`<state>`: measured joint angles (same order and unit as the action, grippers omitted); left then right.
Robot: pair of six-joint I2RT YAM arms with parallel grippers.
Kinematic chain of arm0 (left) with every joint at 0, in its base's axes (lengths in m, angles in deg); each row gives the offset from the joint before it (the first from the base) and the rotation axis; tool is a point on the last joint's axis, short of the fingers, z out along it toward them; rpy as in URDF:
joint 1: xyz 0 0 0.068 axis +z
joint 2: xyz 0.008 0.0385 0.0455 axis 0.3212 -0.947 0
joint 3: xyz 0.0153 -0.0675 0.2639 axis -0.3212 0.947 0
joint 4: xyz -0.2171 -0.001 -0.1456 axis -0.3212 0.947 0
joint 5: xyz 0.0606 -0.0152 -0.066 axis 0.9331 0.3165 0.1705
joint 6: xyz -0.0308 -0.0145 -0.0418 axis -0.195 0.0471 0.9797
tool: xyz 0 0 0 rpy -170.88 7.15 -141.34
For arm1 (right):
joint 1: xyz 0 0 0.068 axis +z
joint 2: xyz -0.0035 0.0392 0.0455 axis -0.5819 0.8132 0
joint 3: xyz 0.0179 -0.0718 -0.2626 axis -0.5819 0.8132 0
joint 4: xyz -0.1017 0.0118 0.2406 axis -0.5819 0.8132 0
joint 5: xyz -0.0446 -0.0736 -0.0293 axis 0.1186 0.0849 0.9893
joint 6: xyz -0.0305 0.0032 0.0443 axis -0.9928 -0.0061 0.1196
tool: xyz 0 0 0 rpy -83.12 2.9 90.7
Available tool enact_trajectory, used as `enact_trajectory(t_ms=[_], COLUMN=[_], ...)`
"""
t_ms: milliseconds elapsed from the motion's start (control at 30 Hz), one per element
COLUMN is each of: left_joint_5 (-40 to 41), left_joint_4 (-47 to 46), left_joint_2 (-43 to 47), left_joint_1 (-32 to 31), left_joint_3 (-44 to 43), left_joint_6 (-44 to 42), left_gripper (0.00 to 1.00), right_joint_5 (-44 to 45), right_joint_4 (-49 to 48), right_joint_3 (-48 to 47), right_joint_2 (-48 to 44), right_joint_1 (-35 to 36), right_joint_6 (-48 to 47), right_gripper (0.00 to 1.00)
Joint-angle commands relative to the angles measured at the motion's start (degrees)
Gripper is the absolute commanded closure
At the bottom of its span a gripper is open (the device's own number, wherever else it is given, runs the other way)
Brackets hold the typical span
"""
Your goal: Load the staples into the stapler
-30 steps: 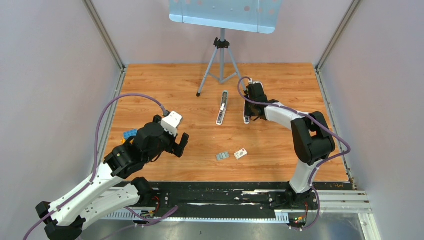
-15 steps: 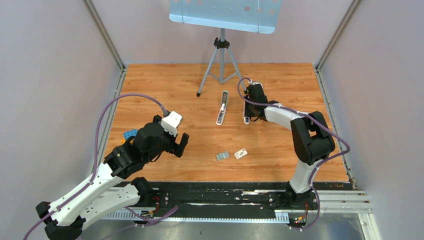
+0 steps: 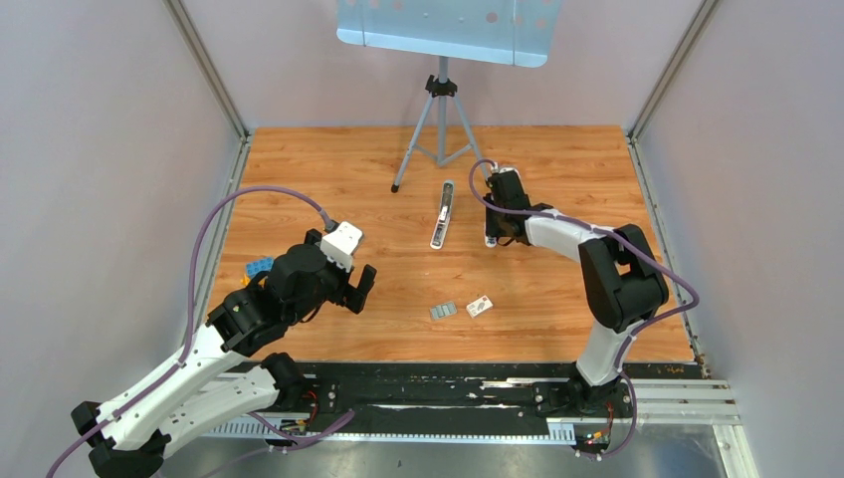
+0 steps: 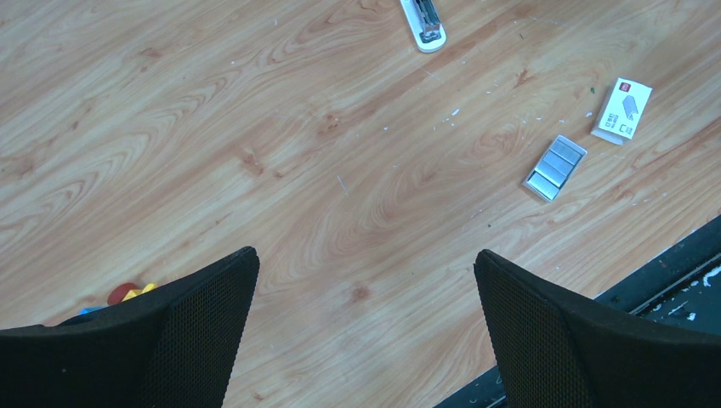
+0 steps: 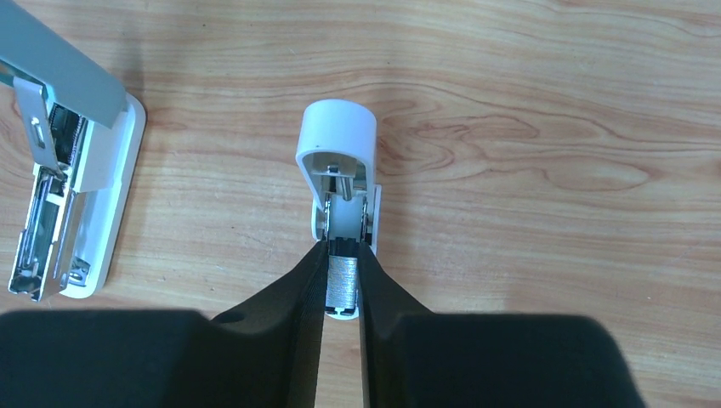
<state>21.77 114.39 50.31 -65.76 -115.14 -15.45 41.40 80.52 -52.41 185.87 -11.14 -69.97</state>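
right claw (image 5: 342, 285) around stapler (image 5: 340, 183)

Overhead view spans table (image 3: 328, 179); wrist views look down close.

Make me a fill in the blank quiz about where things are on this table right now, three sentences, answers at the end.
1. The left gripper hangs over bare wood with its jaws ___.
2. The staples sit between the fingers of the ___ gripper.
3. In the left wrist view, the white carton lies just to the ___ of the spare staples.
Missing words: open; right; right.
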Motion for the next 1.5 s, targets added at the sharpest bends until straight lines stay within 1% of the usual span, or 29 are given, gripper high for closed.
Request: enact_trajectory(t_ms=[0, 200, 533, 633, 833, 1000, 1467], left_joint_5=[-0.2, -0.2, -0.5, -0.4, -0.3, -0.3, -0.5], left_joint_4=[-0.9, -0.8, -0.8, -0.7, -0.8, -0.8, -1.0], left_joint_2=[0.5, 0.7, 0.5, 0.5, 0.4, 0.1, 0.1], left_joint_1=[-0.2, -0.2, -0.2, -0.1, -0.1, -0.2, -0.2], left_joint_3=[0.6, 0.6, 0.6, 0.6, 0.6, 0.5, 0.6], left_joint_6=[-0.8, -0.8, -0.8, -0.7, -0.8, -0.8, -1.0], left_gripper=[0.00, 0.00, 0.00, 0.00, 0.00, 0.00, 0.00], right_joint_5=[1.3, 1.4, 2.2, 0.9, -1.7, -3.2, -0.2], right_joint_4=[1.7, 2.5, 3.7, 3.8, 3.5, 3.9, 8.2], right_joint_3=[1.4, 1.1, -0.1, -0.5, -1.2, -2.9, -5.6], right_joint_2=[-2.6, -3.2, -3.5, -2.7, -1.3, 0.7, 4.0], right_joint_1=[0.9, 0.9, 1.0, 0.9, 0.9, 1.0, 1.1], right_joint_6=[-0.9, -1.0, -1.3, -1.5, -2.1, -2.4, -2.0], right_gripper=[0.79, 0.75, 0.72, 0.71, 0.72, 0.76, 0.76])
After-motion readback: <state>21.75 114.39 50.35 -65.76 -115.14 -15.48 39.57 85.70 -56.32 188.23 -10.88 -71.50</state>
